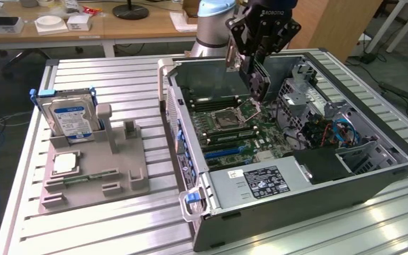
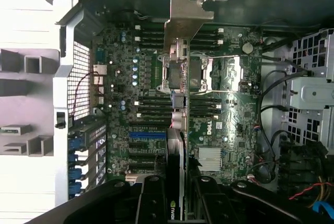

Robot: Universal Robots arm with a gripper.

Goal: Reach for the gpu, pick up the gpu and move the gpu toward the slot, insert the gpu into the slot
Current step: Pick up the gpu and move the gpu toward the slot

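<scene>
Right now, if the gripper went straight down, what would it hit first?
Probably the motherboard near the processor socket, met first by the card the gripper holds; depth is unclear.

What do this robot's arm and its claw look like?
The arm is a silver-grey tube with a pale blue cap. The gripper is black and blocky, with white ROBOTIQ lettering and two black fingers.

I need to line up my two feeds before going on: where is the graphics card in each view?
Exterior view: the graphics card hangs upright from the hand above the open computer case.
Wrist view: the graphics card is seen edge-on over the motherboard, its silver bracket toward the case wall.
Shared landmark: the blue slot on the motherboard.
</scene>
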